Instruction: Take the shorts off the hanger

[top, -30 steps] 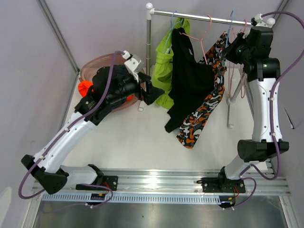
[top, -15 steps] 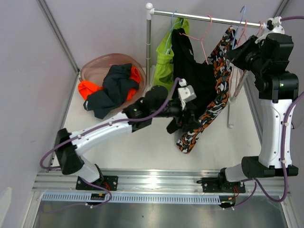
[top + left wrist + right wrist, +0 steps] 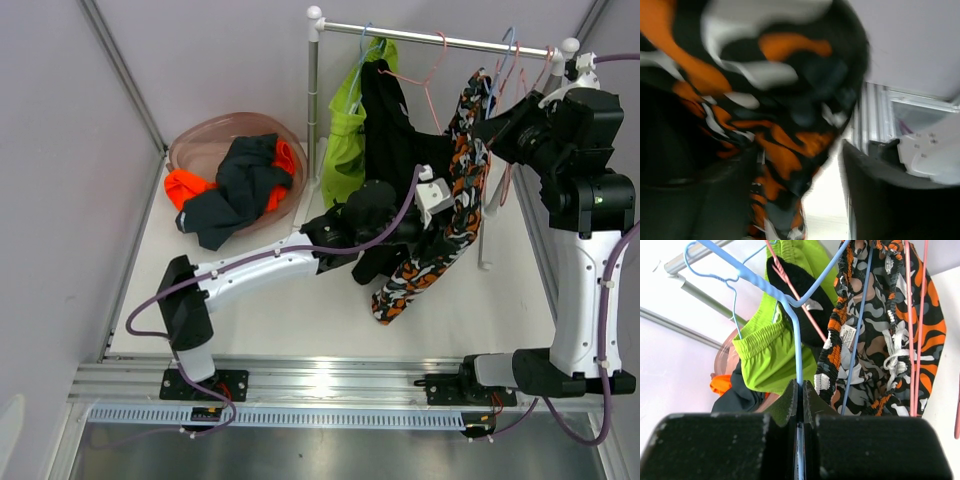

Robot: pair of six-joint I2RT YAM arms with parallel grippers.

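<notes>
The shorts (image 3: 452, 190), patterned in orange, black and white, hang on a blue hanger (image 3: 508, 58) at the right end of the rail. My right gripper (image 3: 497, 113) is shut on the hanger's blue wire (image 3: 799, 355), its pads (image 3: 790, 397) pinching it in the right wrist view. The shorts' elastic waistband (image 3: 840, 340) drapes over the wire. My left gripper (image 3: 428, 222) reaches into the lower part of the shorts. In the blurred left wrist view the fabric (image 3: 775, 100) lies between the fingers (image 3: 860, 170), against the left one, with a bright gap to the right one.
A lime-green garment (image 3: 350, 140) and a black one (image 3: 392, 150) hang left of the shorts on the rail (image 3: 430, 38). Pink hangers (image 3: 428, 75) hang among them. A pink basin (image 3: 195, 140) with dark and orange clothes sits at the back left. The rack's post (image 3: 313, 100) stands beside it.
My left arm swung from the basin across to the shorts and its jaws narrowed around the fabric. My right gripper moved right and up with the blue hanger.
</notes>
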